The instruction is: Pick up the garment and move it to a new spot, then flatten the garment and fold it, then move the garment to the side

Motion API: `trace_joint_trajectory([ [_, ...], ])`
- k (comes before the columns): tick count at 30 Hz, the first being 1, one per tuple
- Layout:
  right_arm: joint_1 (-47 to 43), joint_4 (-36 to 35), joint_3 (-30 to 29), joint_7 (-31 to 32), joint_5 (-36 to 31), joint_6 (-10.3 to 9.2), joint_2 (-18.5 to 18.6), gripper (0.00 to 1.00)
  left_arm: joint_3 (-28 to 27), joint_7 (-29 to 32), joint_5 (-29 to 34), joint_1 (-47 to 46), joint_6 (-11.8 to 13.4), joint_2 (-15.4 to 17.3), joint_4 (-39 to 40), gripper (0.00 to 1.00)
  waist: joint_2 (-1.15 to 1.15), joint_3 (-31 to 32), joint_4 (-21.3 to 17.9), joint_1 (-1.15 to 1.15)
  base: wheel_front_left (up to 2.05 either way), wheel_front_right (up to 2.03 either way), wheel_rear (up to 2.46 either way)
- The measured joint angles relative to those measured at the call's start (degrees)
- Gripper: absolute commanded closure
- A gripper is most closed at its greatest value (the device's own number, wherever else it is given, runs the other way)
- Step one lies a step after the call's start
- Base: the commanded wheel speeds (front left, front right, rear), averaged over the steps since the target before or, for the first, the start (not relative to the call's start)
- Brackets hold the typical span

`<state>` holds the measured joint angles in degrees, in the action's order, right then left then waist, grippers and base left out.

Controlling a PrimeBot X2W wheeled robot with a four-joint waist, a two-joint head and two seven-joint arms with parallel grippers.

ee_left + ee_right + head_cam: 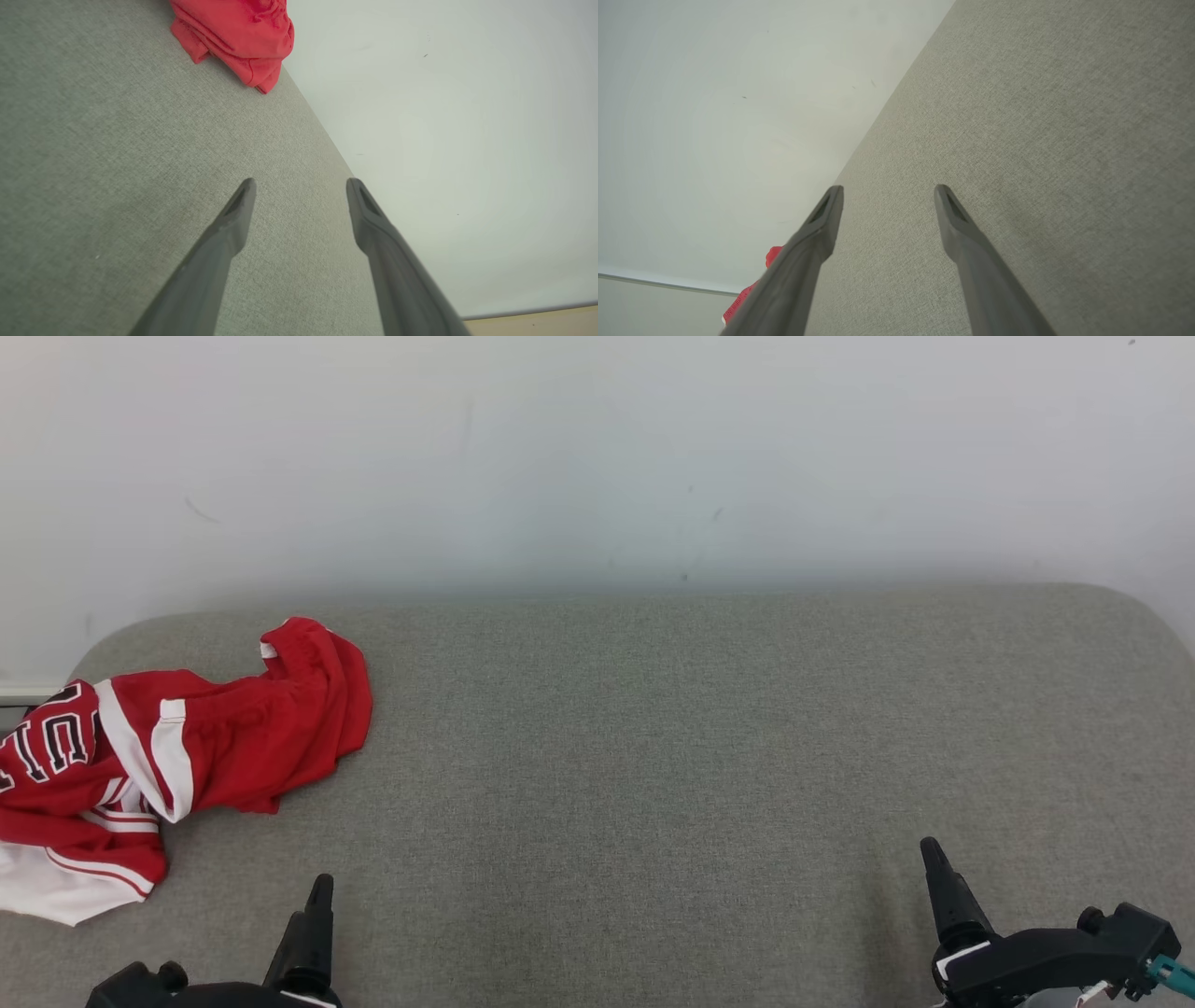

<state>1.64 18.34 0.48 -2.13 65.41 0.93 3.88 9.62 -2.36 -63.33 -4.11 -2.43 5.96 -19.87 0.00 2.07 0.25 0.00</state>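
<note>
Near edge: left gripper (299, 186) and right gripper (887, 191) low over grey pad (653, 756), jaws of both apart, nothing held. Red garment (233, 737) crumpled at far left, untouched. Looks like the pickup step, not yet begun; calls for a leftward reach onto a raised fold.

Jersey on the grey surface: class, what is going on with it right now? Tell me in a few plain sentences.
Nothing is handling the jersey yet. It lies crumpled at the far left of the grey surface, near the wall. The robot's left hand and right hand are both open and empty, at the near edge, apart from the cloth. The left hand is the closer one. The pick-up has not begun.
</note>
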Motion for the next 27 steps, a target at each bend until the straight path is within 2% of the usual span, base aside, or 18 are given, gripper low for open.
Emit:
trace_joint_trajectory([
  [12,-0.14,-0.08,-0.49,-2.26,-12.09,-1.53,-0.07,0.0,2.47,-2.15,9.27,-1.12,2.08,1.08,0.26,0.0,0.0,0.4,0.18,0.0,0.0,0.0,0.0],
  [20,-0.14,-0.15,2.29,-3.52,-19.33,-2.47,0.6,0.0,4.14,-3.32,13.76,-1.2,3.28,1.45,-0.63,0.0,0.0,0.62,0.37,0.0,0.0,0.0,0.0],
  [27,-0.14,-0.23,3.71,-4.02,-26.65,-3.28,1.52,0.0,7.45,-4.86,20.63,-2.43,4.01,2.87,-1.45,0.0,0.0,0.99,0.62,0.0,0.0,0.0,0.0],
])
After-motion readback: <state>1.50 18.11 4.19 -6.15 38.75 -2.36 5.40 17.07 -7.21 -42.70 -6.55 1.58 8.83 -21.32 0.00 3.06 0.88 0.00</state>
